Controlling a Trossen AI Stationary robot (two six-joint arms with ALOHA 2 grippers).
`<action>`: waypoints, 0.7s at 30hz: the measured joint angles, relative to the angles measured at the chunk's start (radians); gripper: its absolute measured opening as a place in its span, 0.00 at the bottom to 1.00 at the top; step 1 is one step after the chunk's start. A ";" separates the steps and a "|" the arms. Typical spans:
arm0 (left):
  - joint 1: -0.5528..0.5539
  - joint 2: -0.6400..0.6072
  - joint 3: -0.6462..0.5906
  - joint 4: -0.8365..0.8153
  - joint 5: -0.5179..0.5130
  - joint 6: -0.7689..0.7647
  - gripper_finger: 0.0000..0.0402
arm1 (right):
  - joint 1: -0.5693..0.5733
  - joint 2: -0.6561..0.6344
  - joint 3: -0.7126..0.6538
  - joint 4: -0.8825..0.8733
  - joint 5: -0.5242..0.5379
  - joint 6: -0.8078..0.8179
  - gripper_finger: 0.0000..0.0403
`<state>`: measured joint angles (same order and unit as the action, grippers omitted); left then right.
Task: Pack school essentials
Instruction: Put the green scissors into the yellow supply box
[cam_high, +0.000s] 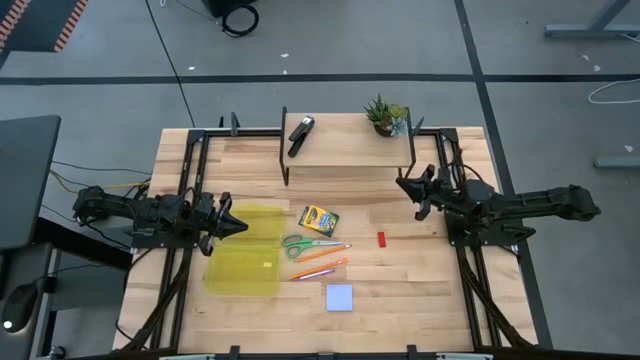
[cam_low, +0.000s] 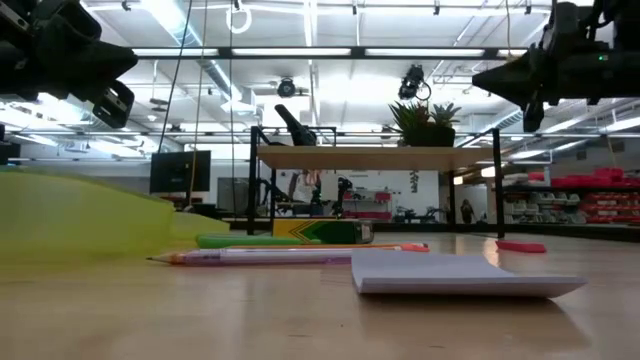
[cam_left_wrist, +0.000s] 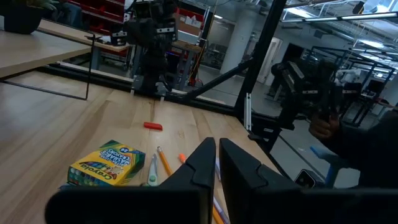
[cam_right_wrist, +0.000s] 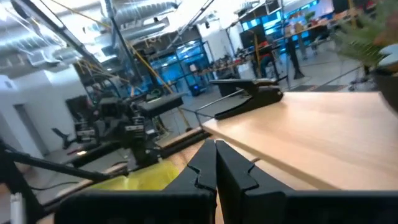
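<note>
Hovering closed and empty, the left end effector (cam_high: 243, 225) overhangs a translucent yellow plastic case (cam_high: 243, 262) on pale wood.

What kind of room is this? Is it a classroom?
Probably not a classroom: it looks like a robot lab or workshop. Two dark robot arms are fixed to a wooden table, the ceiling has bare pipes and strip lights, and red storage shelves stand behind.

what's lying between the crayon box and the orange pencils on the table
The green-handled scissors lie between the crayon box and the orange pencils, clearest in the high view.
</note>
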<state>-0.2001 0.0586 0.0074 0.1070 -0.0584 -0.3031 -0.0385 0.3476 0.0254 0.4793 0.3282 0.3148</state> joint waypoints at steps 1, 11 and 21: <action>0.000 0.000 0.000 0.000 0.000 0.000 0.07 | -0.002 0.011 0.000 0.008 -0.014 0.005 0.02; 0.000 0.000 0.000 0.000 0.000 0.000 0.09 | -0.005 0.155 0.135 -0.045 -0.277 -0.032 0.02; 0.000 0.000 0.000 0.000 0.000 0.000 0.07 | -0.005 0.516 0.358 -0.110 -0.278 -0.165 0.02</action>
<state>-0.2003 0.0587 0.0073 0.1070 -0.0585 -0.3032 -0.0437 0.8633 0.3835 0.3698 0.0502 0.1494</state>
